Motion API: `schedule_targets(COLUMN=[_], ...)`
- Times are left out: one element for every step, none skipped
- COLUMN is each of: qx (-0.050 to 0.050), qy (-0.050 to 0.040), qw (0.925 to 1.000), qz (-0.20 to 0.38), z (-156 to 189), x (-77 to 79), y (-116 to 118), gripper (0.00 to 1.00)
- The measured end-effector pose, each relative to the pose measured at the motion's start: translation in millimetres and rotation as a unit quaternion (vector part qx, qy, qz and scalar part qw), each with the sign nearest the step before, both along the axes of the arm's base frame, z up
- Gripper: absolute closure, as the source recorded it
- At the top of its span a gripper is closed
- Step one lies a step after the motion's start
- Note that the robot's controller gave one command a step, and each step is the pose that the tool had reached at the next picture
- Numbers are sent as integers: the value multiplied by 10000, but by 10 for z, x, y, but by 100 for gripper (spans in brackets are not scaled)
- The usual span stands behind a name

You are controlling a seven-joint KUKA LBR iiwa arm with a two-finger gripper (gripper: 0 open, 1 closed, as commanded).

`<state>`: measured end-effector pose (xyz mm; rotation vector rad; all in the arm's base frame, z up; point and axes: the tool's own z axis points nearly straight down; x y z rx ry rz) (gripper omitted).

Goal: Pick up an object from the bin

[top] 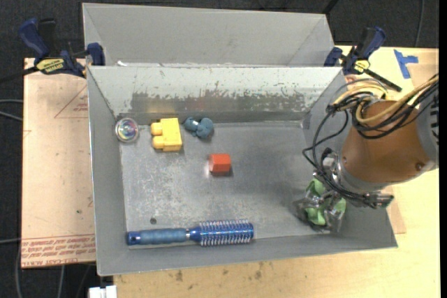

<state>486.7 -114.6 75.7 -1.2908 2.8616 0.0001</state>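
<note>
noted low in the near right corner of the bin (209, 91): gripper (323, 211), hanging beneath the orange cover (380, 143) and its cables. seen right at the gripper, close to the floor: a small green thing (316, 189), partly hidden by the wrist. judged the likely pick, being the only item within reach. pincer state: cannot be told, whether released or clenched; no grasp confirmed.

tucked where floor meets the right wall, so probably approached from straight above to keep clear of the sloping side.

elsewhere, well apart from the gripper and lying loose on the floor:
- red cube (221, 164), alone near the middle.
- yellow block (167, 134), just beside a small blue lump (200, 127), both near the back wall.
- shiny ball (127, 129), in the far left corner, likely rolled there and stopped by the wall.
- blue hairbrush (192, 234), flat along the near wall, bristle end toward the gripper.

no lift in evidence; task judged not yet done.
</note>
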Motion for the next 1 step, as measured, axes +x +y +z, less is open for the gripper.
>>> schedule_targets(qx=[-9], qy=[-46], qw=[10000], qz=[85], z=[1416], x=[197], y=[18], gripper=[100])
